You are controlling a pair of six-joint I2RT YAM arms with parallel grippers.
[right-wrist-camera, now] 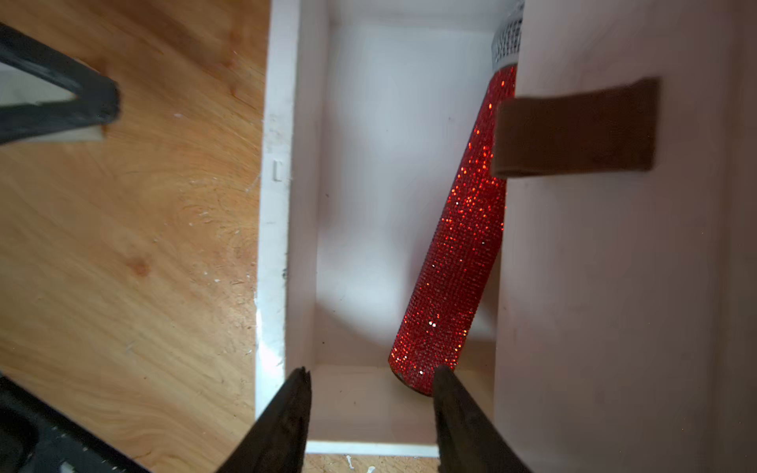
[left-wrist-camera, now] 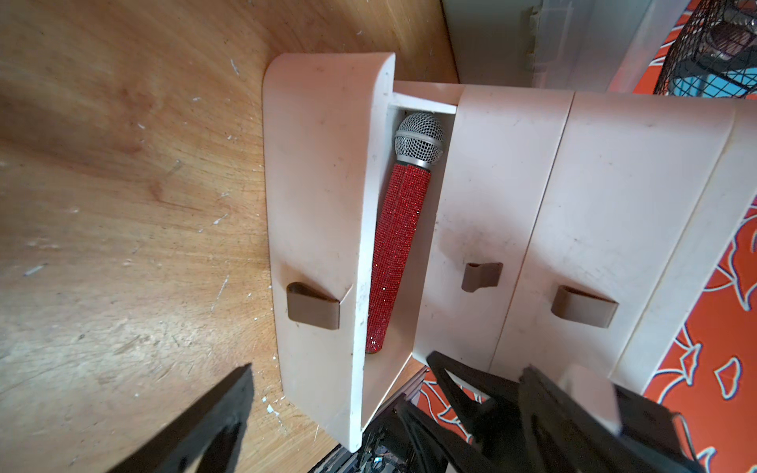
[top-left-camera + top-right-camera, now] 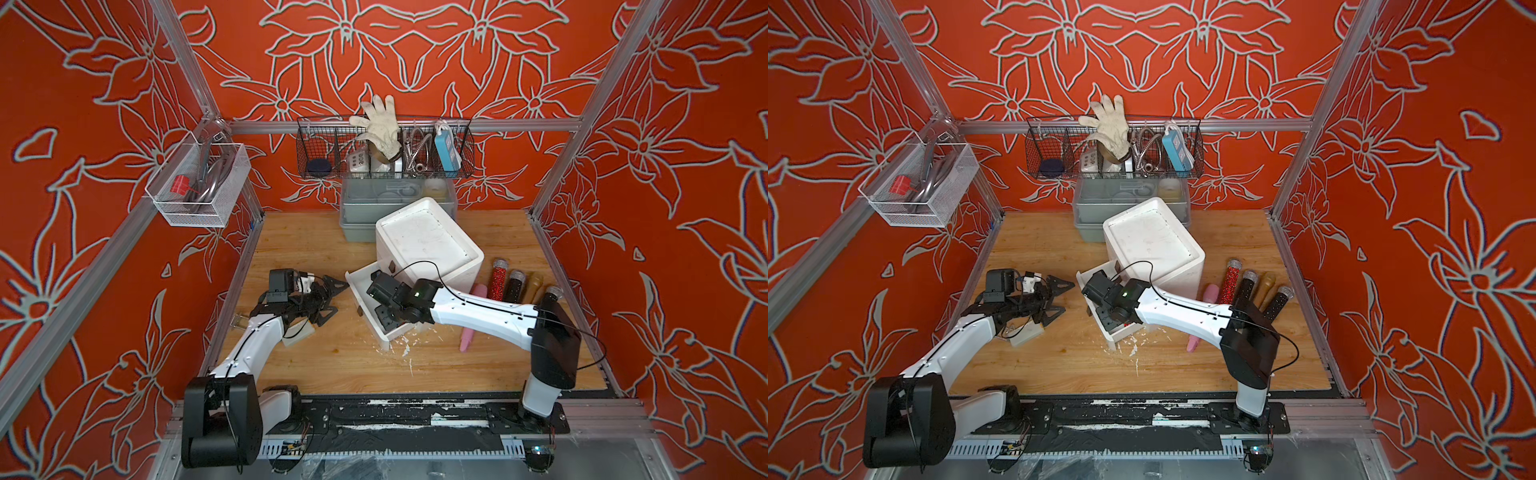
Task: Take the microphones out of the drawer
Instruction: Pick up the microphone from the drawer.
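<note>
The red glitter microphone (image 1: 458,245) is lying flat inside the pulled-out bottom drawer (image 1: 278,204). It is running along the side nearest the white drawer unit (image 3: 428,237), with its mesh head tucking partly under the unit's front. Nothing is lifting it. The right gripper (image 1: 372,368) is hanging just over the drawer, jaws standing partly apart and empty. One fingertip is sitting at the microphone's tail end, though I cannot tell if it is touching.

In both top views that arm is hiding the microphone, and the drawer is jutting toward 7 o'clock from the unit. At 9 o'clock of the drawer, the left gripper (image 3: 330,299) is resting low over the bench (image 3: 311,249), jaws spread wide, holding nothing.

Opening the drawer looks done. Centring on the handle, closing and lifting out are remaining, I judge.
</note>
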